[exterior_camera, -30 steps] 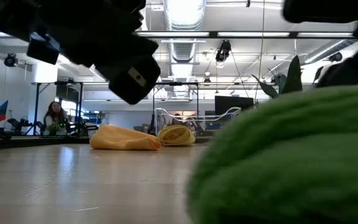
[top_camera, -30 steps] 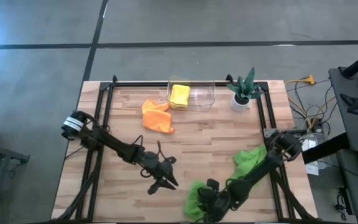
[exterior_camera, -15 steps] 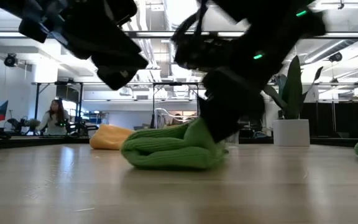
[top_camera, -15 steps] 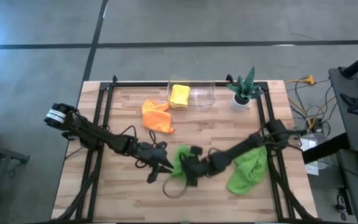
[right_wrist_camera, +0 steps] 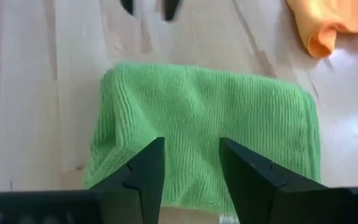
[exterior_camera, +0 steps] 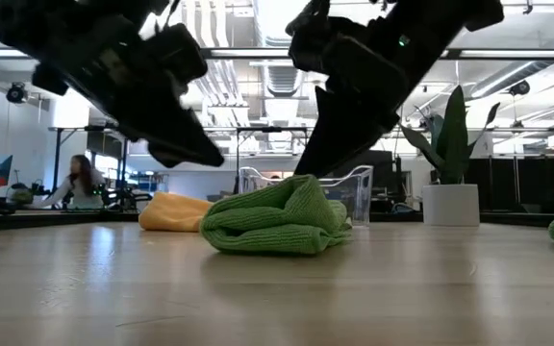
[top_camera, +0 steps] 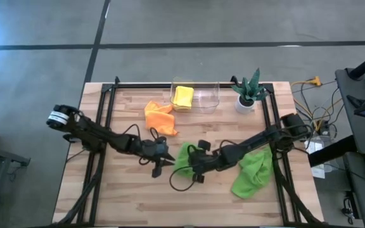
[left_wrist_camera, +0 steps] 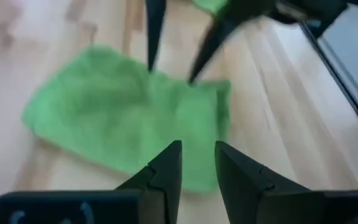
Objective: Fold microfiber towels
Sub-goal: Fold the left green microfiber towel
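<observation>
High view: compared to a second ago, the right gripper (top_camera: pixel 194 166) has swung in from the near edge of the counter (top_camera: pixel 132 202) to the middle, bringing one lime green towel (top_camera: pixel 184 158) with it. That towel now sits mid-counter as a small bunched rectangle. The left gripper (top_camera: pixel 161 162) has moved farther back and is just beside the towel's left edge. The second green towel (top_camera: pixel 252 172) is a crumpled heap on the right, under the right arm. The orange towel (top_camera: pixel 159 118) is crumpled farther back, and the yellow towel (top_camera: pixel 183 96) is folded inside the clear bin (top_camera: pixel 208 95) at the far edge, with the plant (top_camera: pixel 248 90) to its right.

Low view: half a second ago the right gripper was pressed into the green towel; now it's lifted clear, hanging just above it, and the towel rests on its own as a soft folded lump.

Left wrist view: the fingers (left_wrist_camera: pixel 165 171) are slightly apart with nothing between them, the towel flat just ahead.

Right wrist view: the fingers (right_wrist_camera: pixel 146 167) are parted, empty, over the ribbed green towel.
</observation>
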`<state>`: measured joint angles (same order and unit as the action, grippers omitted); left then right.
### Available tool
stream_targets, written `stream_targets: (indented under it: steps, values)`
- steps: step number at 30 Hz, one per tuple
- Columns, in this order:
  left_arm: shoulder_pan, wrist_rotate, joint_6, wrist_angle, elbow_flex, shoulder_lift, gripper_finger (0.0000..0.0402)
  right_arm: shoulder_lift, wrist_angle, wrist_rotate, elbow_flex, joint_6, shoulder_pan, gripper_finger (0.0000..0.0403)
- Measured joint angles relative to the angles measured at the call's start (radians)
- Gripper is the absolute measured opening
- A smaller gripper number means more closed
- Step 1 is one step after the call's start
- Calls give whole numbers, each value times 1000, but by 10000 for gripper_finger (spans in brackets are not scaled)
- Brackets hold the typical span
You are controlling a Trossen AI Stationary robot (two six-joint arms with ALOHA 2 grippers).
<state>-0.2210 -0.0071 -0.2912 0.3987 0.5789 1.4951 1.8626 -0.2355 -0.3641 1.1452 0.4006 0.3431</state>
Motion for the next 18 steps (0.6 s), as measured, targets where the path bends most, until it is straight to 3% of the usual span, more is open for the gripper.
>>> stream_targets:
  steps: [8, 18]
  values:
    - [51, 5, 10, 212, 1, 159, 81, 2, 99, -11, -27, 74, -2, 162]
    - [51, 58, 8, 225, 36, 271, 81, 2, 109, -1, -41, 104, -1, 161]
